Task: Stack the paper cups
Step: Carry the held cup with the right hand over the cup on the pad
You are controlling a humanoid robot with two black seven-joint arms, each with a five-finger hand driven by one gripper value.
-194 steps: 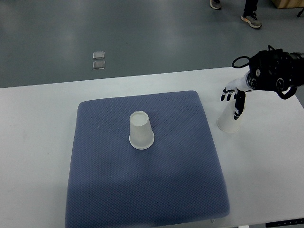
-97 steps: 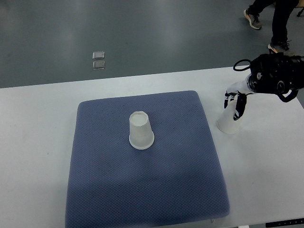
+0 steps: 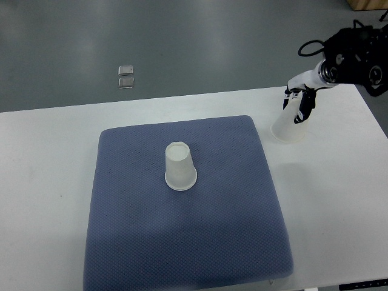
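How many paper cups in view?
2. One cup stands upside down on the blue mat; the other cup is gripped by the right hand, right of the mat.

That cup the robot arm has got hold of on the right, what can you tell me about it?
It is a plain white paper cup, upside down, with its wide mouth lowest and its narrower base up inside the robot's right hand. The black and white fingers wrap around its upper part. It tilts, base leaning toward the arm, and seems lifted off the white table, casting a faint shadow there. It sits just beyond the right edge of the blue-grey textured mat. No print or lid shows.
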